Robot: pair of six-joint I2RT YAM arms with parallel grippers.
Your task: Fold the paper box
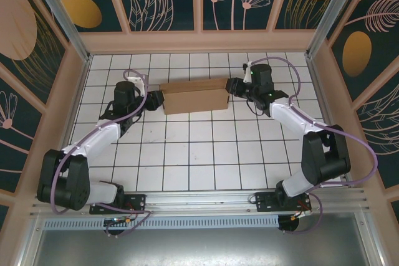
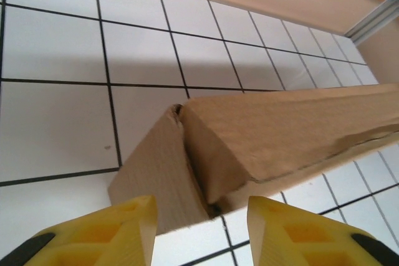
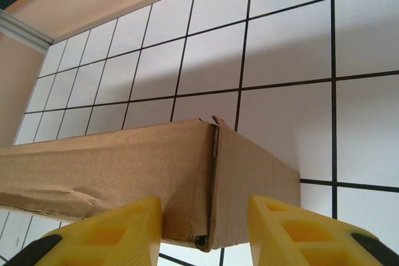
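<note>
Both paper box ends lie between left fingers and right fingers.

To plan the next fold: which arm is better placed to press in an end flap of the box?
Left, likely. The end flap of the paper box leans outward between the open fingers of the left pincer; at the right pincer the end looks nearly flush.
</note>
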